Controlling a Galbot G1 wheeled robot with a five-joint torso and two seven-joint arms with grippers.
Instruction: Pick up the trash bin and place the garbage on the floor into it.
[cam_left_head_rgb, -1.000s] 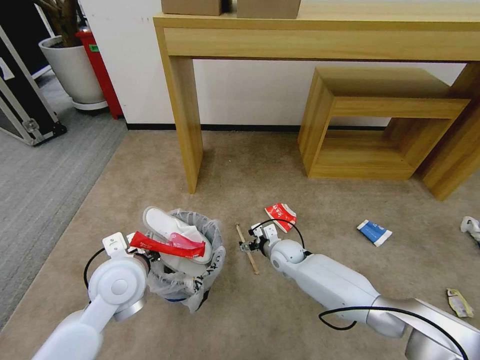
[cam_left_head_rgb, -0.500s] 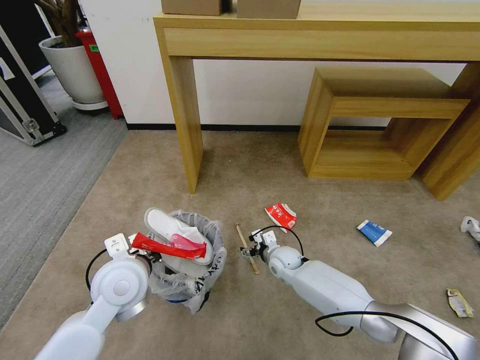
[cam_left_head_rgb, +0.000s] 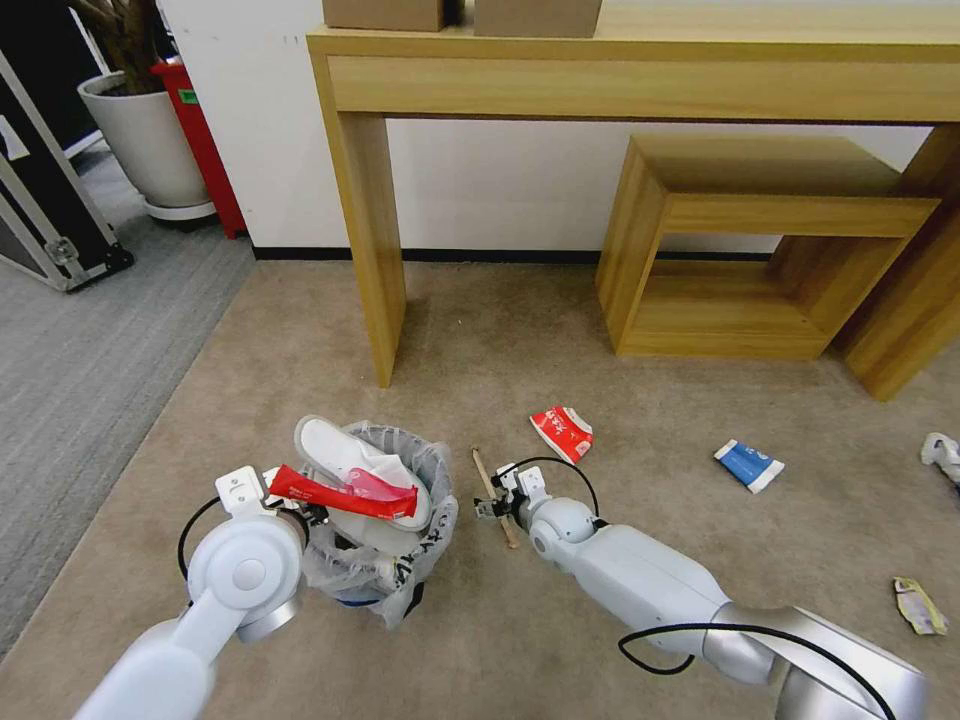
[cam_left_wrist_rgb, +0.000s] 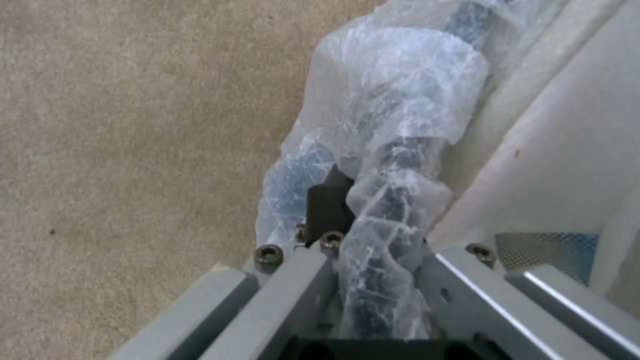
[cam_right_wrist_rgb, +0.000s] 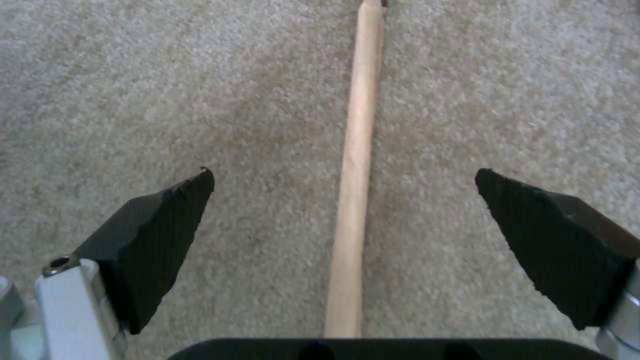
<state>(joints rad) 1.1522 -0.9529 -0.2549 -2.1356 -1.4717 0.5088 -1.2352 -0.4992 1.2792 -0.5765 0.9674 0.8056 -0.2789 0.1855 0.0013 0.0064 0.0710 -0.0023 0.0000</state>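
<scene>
Beige carpet floor (cam_left_head_rgb: 560, 330): one wooden stick (cam_left_head_rgb: 495, 484) lies flat, long axis running away from the robot, between the wide-open right end effector (cam_right_wrist_rgb: 343, 220) pads. Left end effector (cam_left_wrist_rgb: 373, 260) clamps the one trash bin (cam_left_head_rgb: 385, 560) rim.

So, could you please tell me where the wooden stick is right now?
In the head view, the wooden stick lies on the floor just right of the trash bin, between the right claw's open fingers.

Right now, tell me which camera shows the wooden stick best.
The right wrist view: the wooden stick runs lengthwise on the carpet between the right gripper's open fingers. The head view shows it small, partly behind that gripper, beside the trash bin.
</scene>
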